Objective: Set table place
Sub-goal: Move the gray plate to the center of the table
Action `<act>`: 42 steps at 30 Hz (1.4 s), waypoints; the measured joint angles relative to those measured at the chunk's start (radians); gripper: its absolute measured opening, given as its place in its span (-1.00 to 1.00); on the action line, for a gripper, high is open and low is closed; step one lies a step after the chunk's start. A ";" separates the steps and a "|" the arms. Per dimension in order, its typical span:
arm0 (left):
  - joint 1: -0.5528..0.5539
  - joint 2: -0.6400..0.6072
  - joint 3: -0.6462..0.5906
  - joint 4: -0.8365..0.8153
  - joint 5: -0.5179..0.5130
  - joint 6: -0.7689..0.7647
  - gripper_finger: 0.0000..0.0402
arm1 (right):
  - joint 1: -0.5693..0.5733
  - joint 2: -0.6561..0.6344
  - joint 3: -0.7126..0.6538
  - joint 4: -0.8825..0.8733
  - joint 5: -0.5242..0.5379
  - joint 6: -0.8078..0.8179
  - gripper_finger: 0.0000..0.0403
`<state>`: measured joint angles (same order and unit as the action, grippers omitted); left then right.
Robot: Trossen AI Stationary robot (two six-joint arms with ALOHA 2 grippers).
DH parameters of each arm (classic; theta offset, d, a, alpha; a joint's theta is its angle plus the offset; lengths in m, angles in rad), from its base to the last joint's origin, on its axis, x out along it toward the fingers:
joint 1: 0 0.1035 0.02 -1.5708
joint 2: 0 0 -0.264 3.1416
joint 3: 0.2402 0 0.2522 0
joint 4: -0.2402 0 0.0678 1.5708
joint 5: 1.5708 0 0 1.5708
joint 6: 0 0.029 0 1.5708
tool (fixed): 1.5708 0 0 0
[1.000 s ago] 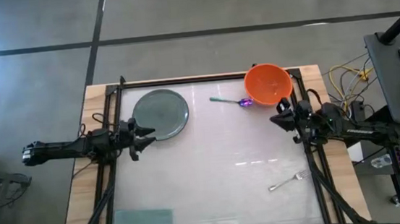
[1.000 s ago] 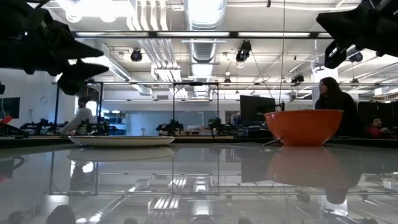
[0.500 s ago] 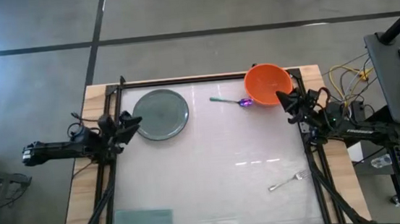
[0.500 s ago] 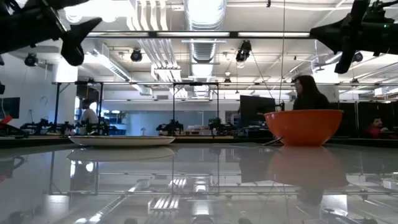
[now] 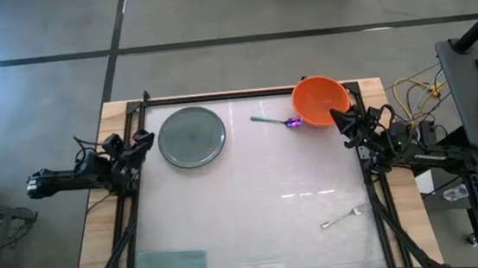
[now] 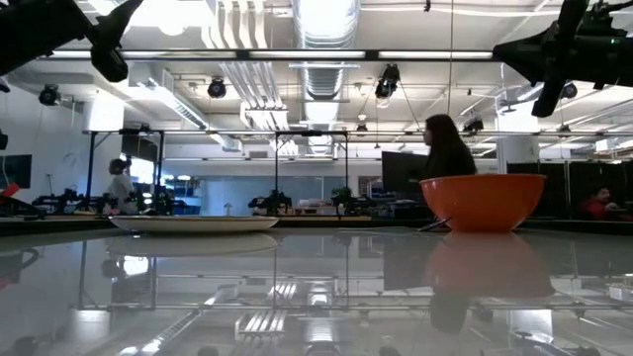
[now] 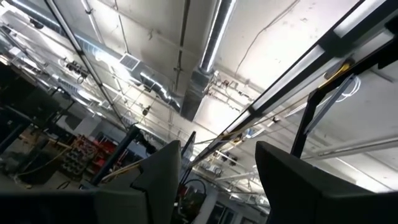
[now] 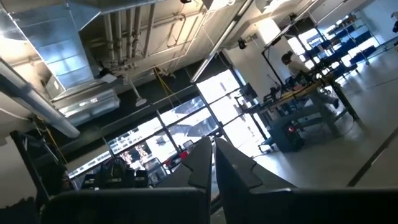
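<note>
- I saw the white table (image 5: 252, 185) holding the plate (image 5: 191, 136) far left, the orange bowl (image 5: 320, 100) and spoon (image 5: 276, 121) far right, and the fork (image 5: 344, 218) near right.
- My left gripper (image 5: 140, 144), fingers apart, sat at the left edge; my right gripper (image 5: 342, 123), fingers together, sat beside the bowl.
- People (image 6: 443, 150) stood in the room beyond.

One plate (image 5: 191, 136), one bowl (image 5: 320, 100), one spoon (image 5: 276, 121), one fork (image 5: 343, 219), on one desk (image 5: 253, 193); two grippers.
</note>
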<state>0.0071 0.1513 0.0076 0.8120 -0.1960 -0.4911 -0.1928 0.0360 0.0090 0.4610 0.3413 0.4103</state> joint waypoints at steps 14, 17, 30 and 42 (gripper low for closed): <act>0.000 0.006 0.053 0.051 -0.309 0.000 -0.04 | 0.001 0.000 0.000 0.000 0.000 0.009 -0.94; 0.000 0.014 0.052 0.036 -0.269 0.000 -0.08 | 0.000 0.000 0.000 0.000 0.000 0.009 -0.94; 0.000 0.140 0.097 -0.035 -0.258 0.037 -0.94 | 0.000 0.000 0.000 0.000 0.000 0.009 -0.94; 0.040 0.644 0.826 -1.232 -0.287 0.136 -0.99 | 0.000 0.000 0.001 -0.048 -0.003 0.209 -0.94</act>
<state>0.0470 0.7950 0.8335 -0.4197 -0.4834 -0.3552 -0.1932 0.0357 0.0097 0.4130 0.3382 0.6190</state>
